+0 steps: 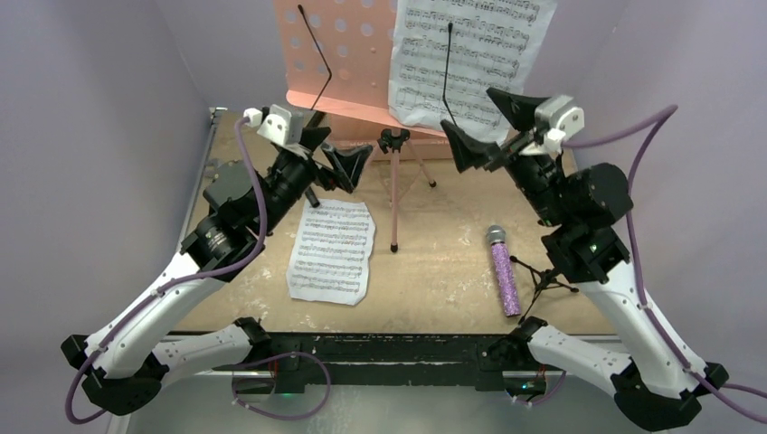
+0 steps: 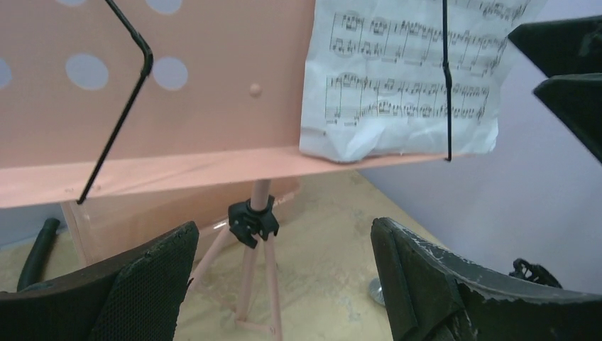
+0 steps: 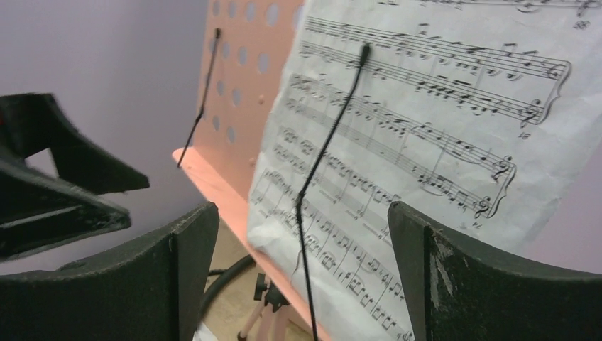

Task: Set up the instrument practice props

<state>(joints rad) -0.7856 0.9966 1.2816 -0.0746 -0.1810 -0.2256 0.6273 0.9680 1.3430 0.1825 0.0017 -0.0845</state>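
Note:
The pink perforated music stand stands upright at the back on its tripod legs. One sheet-music page rests on its right half behind a black wire arm. A second page lies flat on the table. The purple glittery microphone lies at the right beside the small black tripod mic stand. My left gripper is open and empty in front of the stand's lower left. My right gripper is open and empty just in front of the page on the stand.
Purple walls enclose the tan table board on the left, back and right. A pink translucent box sits behind the stand's pole. A black handle lies left of centre. The board's metal edge runs along the left.

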